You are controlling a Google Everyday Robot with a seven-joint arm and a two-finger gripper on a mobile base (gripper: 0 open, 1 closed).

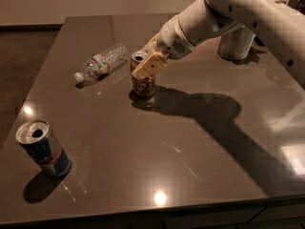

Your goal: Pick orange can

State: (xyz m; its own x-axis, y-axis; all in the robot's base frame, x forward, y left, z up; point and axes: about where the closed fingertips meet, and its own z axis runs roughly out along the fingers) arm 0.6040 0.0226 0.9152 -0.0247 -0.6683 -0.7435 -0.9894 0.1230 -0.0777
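Two risks face you here. The gripper (pixel 148 65) hangs at the top of the orange can (pixel 143 86), which stands upright just left of centre in the upper half of the frame. A hold on the rim alone could tip the can or let it slip on the glossy table (pixel 190 166), perhaps into the plastic bottle (pixel 101 62) lying at its upper left. You cannot tell whether the gripper is clamped or loose, since the can hides its far side.
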